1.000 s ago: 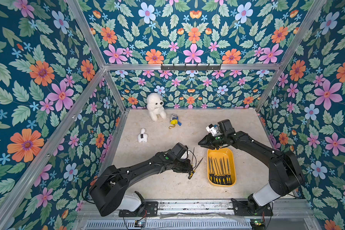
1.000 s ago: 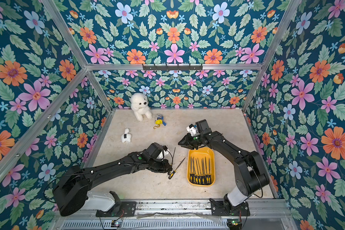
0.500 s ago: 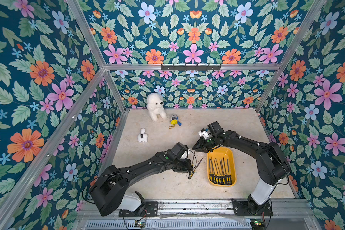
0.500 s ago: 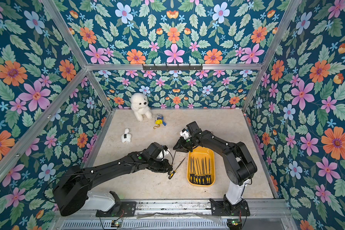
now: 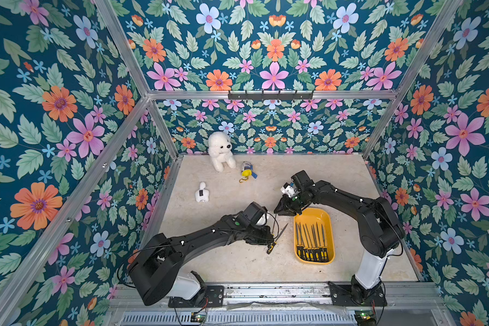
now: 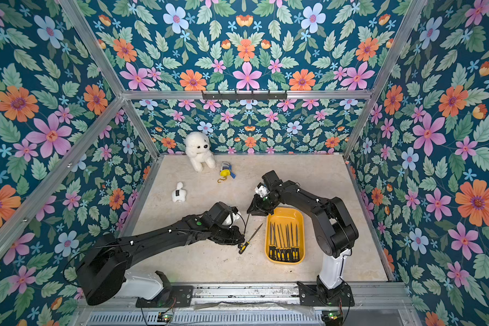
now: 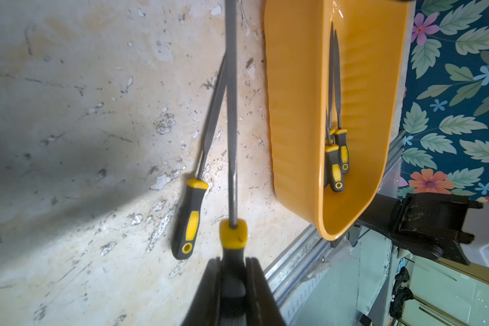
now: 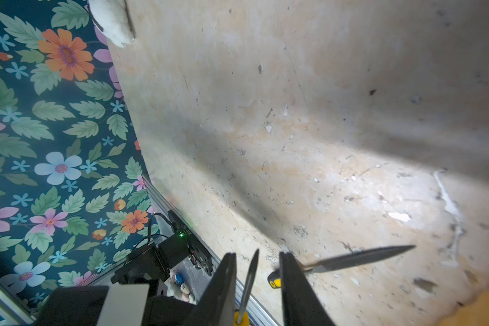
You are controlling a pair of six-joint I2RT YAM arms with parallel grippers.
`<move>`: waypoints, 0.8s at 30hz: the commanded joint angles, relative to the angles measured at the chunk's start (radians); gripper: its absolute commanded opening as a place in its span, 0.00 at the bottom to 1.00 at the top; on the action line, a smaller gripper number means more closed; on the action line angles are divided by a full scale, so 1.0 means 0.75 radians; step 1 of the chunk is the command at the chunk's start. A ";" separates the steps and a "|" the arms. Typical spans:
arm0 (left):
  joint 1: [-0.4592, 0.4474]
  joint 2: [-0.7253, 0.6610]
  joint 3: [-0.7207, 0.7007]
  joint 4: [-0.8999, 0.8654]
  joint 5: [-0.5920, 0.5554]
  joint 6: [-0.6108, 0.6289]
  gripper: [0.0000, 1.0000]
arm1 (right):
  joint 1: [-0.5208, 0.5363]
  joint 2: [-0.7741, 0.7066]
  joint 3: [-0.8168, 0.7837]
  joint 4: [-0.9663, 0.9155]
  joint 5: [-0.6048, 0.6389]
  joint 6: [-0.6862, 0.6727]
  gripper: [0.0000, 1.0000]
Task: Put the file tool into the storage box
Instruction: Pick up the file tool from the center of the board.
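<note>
The file tool (image 7: 231,113) is clamped by its black-and-yellow handle in my left gripper (image 7: 233,264), whose jaws press tight on the grip. I hold it above the table (image 5: 237,262), just beside the storage box (image 7: 294,98), on the long side that faces my left arm. Its grey blade runs roughly along that side toward the box's far end.

My right gripper (image 8: 256,255) is at the blade's tip, near the far corner of the box. Its fingers (image 8: 223,282) stand apart with the blade between them and a gap on either side, so they straddle it without pinching.

A second file (image 7: 188,220) lies flat on the table just beside the box, below the held one, with its blade slanted toward the box.

Inside the box a row of files (image 5: 311,242) lies side by side, handles at the near end, and the far end of the floor is bare yellow.

Well away from the box, by the back wall, sit a white plush dog (image 5: 220,151) and a yellow-and-blue trinket (image 5: 246,170). A small white toy (image 5: 201,193) stands nearer my left arm's side.
</note>
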 commanded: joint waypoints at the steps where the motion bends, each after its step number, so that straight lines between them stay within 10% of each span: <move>1: 0.000 0.009 0.005 0.016 0.009 0.024 0.00 | 0.002 -0.023 0.016 -0.096 0.041 -0.049 0.32; 17: 0.000 0.007 0.001 0.034 0.045 0.023 0.01 | 0.009 0.034 0.002 0.050 -0.037 -0.005 0.32; 24: 0.000 0.008 0.006 0.067 0.111 0.007 0.01 | 0.011 0.019 -0.052 0.082 -0.060 -0.007 0.18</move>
